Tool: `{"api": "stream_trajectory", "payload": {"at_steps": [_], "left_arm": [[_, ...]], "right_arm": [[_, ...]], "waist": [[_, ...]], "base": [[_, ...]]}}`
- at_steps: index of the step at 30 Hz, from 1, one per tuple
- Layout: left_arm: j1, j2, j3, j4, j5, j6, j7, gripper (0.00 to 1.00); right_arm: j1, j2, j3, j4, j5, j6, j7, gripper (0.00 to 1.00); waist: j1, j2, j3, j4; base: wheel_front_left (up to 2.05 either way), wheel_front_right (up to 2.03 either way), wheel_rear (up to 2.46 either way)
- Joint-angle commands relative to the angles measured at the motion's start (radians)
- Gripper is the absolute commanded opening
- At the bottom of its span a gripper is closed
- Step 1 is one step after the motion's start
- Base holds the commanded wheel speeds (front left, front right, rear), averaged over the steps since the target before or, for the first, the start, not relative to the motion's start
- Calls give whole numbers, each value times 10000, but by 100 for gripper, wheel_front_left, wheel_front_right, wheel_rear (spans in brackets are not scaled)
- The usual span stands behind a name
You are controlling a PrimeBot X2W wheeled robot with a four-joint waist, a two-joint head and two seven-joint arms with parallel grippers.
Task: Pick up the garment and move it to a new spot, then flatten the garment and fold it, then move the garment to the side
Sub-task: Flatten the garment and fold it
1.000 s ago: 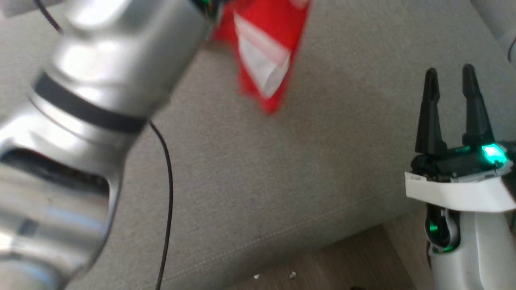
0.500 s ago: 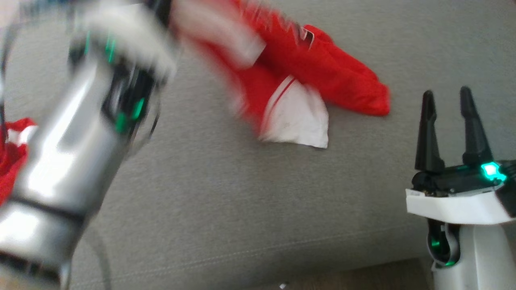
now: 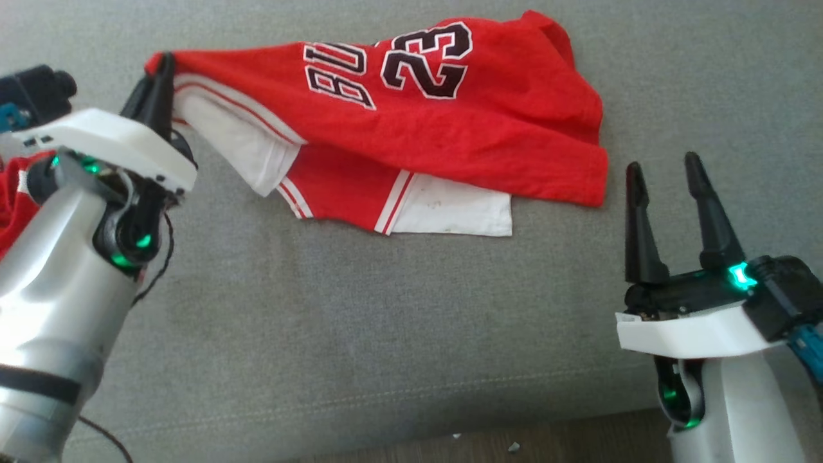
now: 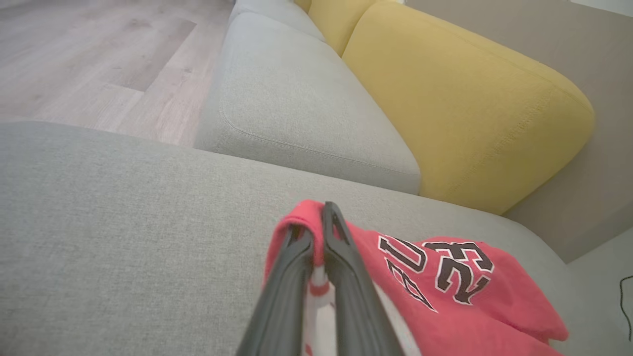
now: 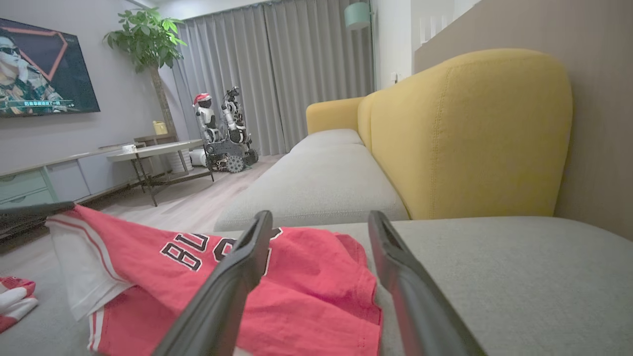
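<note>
left gripper [image 3: 163,64] was clamped tight on the far-left corner of the garment [image 3: 463,128], red hem pinched between its fingers. that corner was held up off the cushion [image 3: 386,321], and the cloth ran taut from it toward the right.

the rest of the garment lay on the cushion, far middle in the head view. the number 23 and black letters faced up, sideways to the head camera. white panels with red stripes stuck out along its near edge. a white flap hung below the lifted corner. the right edge was rolled under and rounded, bunched at the far right.

right gripper [image 3: 663,164] stood near right with fingers spread wide, holding nothing. its tips pointed far, just short of the garment's near-right corner, not touching.

bare cushion ran from the garment's near edge to the seam [image 3: 386,399]. a strip of floor [image 3: 578,437] showed nearer than that. bare cushion also lay right of the garment and far of it.

at the left edge a second red-and-white cloth [image 3: 11,206] showed partly behind the left arm. a thin black cable [image 3: 157,270] hung by that arm.

wrist views showed a second grey seat [image 4: 296,99] and a yellow backrest [image 4: 470,109] past the cushion. beyond those were wood floor, a table [image 5: 153,148] and another robot [image 5: 225,133] by the curtain [image 5: 296,69].
</note>
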Motion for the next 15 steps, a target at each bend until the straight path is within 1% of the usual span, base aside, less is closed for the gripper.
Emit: {"api": "stream_trajectory", "payload": {"at_steps": [1,2,3,4,7,9,12,15], "left_arm": [[-756,367,401,-32,237,-65,-214,11],[-819,331,380,105,320,-80,-288,38],[-862,288,359,226,384,-101,-347,85],[-877,252,345,330,427,-144,-398,100],[-841,270,343,602,572,-197,-534,100],[-782,386,375,622,813,-141,-656,100],[-457,526,719,251,1176,216,-785,100],[342,529,1418,-761,1531,627,-809,100]], "right_arm": [[-304,-3,296,-230,-62,65,-42,100],[-317,-3,324,-182,-70,65,-42,100],[-330,-3,349,-143,-75,65,-42,100],[-335,-3,367,-99,-77,65,-42,100],[-344,-3,405,1,-64,65,-42,100],[-327,-3,428,65,-37,65,-42,100],[-288,-3,434,134,25,65,-42,100],[-273,-3,429,144,122,65,-42,100]], "waist": [[0,0,96,8],[0,0,118,4],[0,0,132,0],[0,0,141,-2],[0,0,137,9],[0,0,114,42],[0,0,56,115],[0,0,70,185]], "base": [[0,0,0],[0,0,0],[0,0,0],[0,0,0],[0,0,0],[0,0,0],[0,0,0],[0,0,0]]}}
